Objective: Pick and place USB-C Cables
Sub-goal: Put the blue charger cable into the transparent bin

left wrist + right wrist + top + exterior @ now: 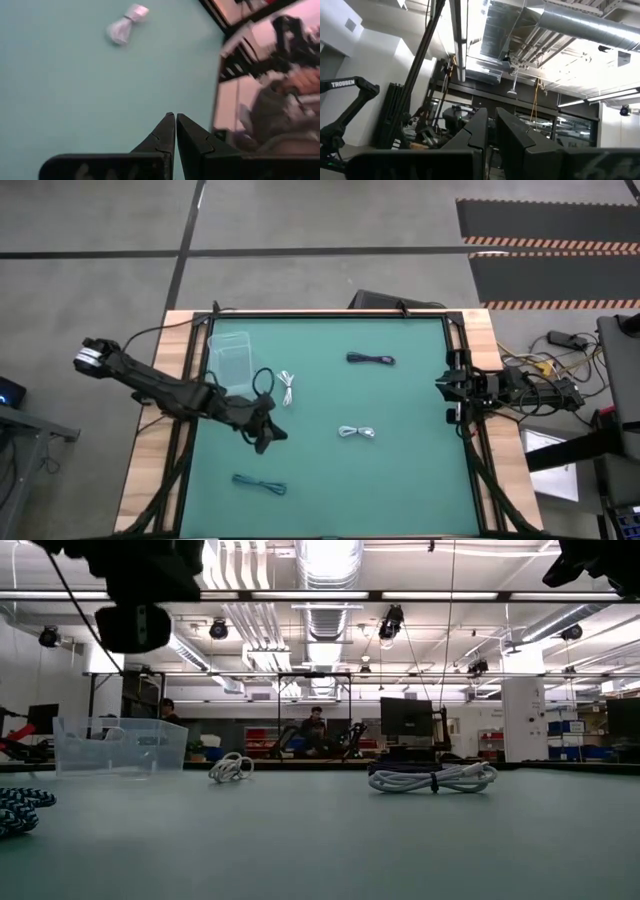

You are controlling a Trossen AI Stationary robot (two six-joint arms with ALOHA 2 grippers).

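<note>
Four small cable bundles lie flat on the green mat. The white one [288, 387] is beside a clear tub. The dark one [370, 359] is toward the far edge. The pale silvery one [357, 432] [126, 25] is mid-table, and the teal one [259, 484] is near the front. My left gripper [276, 436] [175, 120] hovers shut above the mat between the white and teal cables, with nothing in it, and the silvery cable lies ahead of it. My right gripper [443, 385] [491, 120] waits shut at the table's right edge, tipped up toward the ceiling.
A clear plastic tub [230, 358] [120, 745] stands at the mat's far left. The mat has a black frame with wooden borders [150, 470]. Robot wiring and gear [545, 385] sit beyond the right edge. Bare mat lies between the cables.
</note>
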